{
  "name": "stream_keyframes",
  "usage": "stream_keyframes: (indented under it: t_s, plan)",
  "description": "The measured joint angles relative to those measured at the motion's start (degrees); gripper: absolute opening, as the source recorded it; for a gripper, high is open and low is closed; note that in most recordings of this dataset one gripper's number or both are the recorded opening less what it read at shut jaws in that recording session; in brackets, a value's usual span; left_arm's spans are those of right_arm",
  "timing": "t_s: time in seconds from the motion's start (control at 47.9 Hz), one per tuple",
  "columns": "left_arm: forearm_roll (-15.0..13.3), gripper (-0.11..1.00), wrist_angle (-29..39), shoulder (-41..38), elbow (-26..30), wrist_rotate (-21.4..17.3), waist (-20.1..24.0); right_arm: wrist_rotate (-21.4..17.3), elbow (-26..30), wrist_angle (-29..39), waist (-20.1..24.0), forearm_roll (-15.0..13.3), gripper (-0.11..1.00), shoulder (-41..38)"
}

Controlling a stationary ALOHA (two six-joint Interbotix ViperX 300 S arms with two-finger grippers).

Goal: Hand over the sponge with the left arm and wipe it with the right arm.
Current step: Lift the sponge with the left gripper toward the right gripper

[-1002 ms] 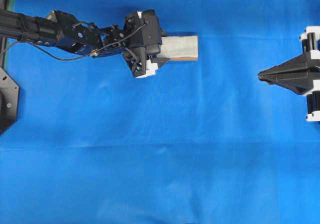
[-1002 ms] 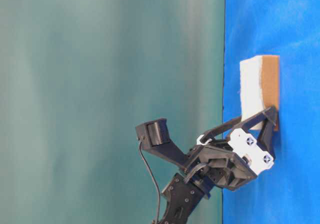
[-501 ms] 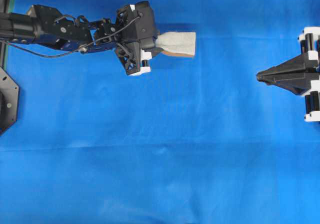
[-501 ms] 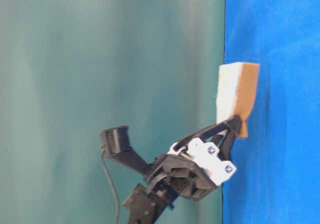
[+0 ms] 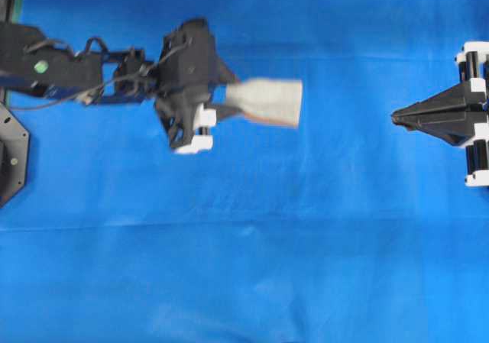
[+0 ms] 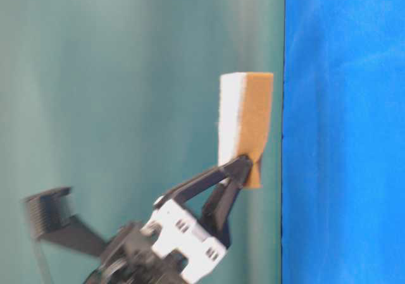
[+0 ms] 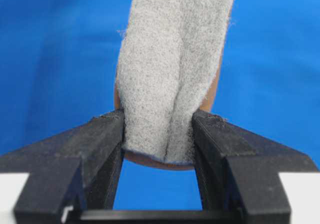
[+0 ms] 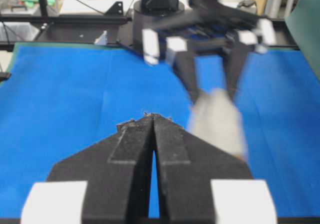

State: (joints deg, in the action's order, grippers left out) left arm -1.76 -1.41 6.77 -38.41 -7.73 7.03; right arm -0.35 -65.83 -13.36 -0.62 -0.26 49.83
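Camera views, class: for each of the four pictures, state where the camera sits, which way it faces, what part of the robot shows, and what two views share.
Overhead: above, facing down on the blue cloth; both arms show.
Table-level: low, picture turned sideways; the left gripper lifts the sponge.
Left wrist: on the left arm, facing along its fingers, pinching the sponge.
Right wrist: on the right arm, over its shut right gripper, facing the left arm.
Shared: all four show the sponge.
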Motion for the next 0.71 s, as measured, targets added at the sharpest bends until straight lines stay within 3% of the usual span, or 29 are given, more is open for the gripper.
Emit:
stream_keyframes:
  t_s: [0.313, 0.522, 0.71]
  plan:
    - [-0.1, 0.36, 0.1, 3.2, -1.1, 6.6, -5.4, 0.0, 0.0, 0.2, -0.1, 0.1, 0.01, -0.6]
    - [-0.1, 0.36, 0.2, 3.3, -1.1, 7.2, -5.9, -0.3, 0.0, 0.3, -0.1, 0.1, 0.01, -1.1]
    - [-0.1, 0.36, 0.3, 3.2, -1.1, 7.2, -6.0, -3.0, 1.5, 0.3, -0.1, 0.2, 0.01, -3.5]
